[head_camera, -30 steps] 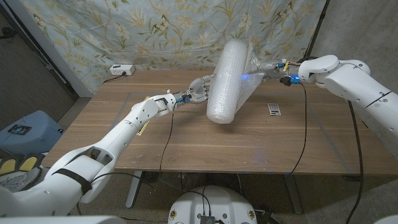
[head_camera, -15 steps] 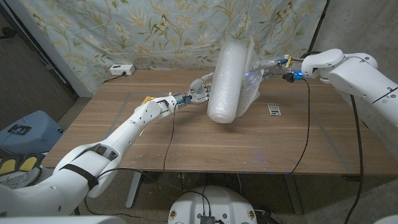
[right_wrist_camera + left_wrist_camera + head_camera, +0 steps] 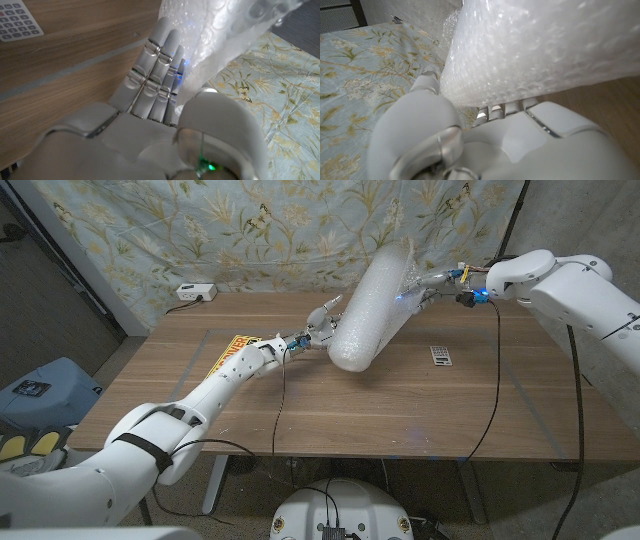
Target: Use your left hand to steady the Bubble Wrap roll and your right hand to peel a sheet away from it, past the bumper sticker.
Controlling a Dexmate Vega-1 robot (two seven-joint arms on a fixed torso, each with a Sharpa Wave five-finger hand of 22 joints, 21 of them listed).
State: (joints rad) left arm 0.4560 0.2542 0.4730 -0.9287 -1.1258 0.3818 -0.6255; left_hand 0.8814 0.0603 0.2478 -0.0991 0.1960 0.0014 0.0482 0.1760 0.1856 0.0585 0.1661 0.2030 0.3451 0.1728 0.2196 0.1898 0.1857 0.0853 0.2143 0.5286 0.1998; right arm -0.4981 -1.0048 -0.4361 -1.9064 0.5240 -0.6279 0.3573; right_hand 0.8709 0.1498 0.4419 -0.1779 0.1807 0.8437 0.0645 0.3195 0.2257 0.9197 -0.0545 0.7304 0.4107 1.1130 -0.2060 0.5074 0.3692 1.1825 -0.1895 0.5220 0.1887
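The Bubble Wrap roll (image 3: 368, 308) is up off the table, its lower end toward me and its top tipped to the far right. My left hand (image 3: 322, 321) is open against its left side; in the left wrist view the thumb and fingers (image 3: 507, 107) are not closed around the roll (image 3: 545, 50). My right hand (image 3: 427, 287) pinches the loose sheet (image 3: 405, 285) at the roll's upper right. In the right wrist view the sheet (image 3: 225, 45) runs between thumb and fingers (image 3: 155, 75) of that hand (image 3: 150, 110). The yellow and red bumper sticker (image 3: 233, 348) lies under my left forearm.
A small keypad card (image 3: 440, 353) lies on the table to the right of the roll, also seen in the right wrist view (image 3: 17, 25). A white power strip (image 3: 196, 290) sits at the far left edge. A floral cloth (image 3: 250, 230) hangs behind the table.
The roll has tipped further, its top leaning right. My right hand has risen and drawn the sheet with it. My left arm has reached further, uncovering more of the bumper sticker.
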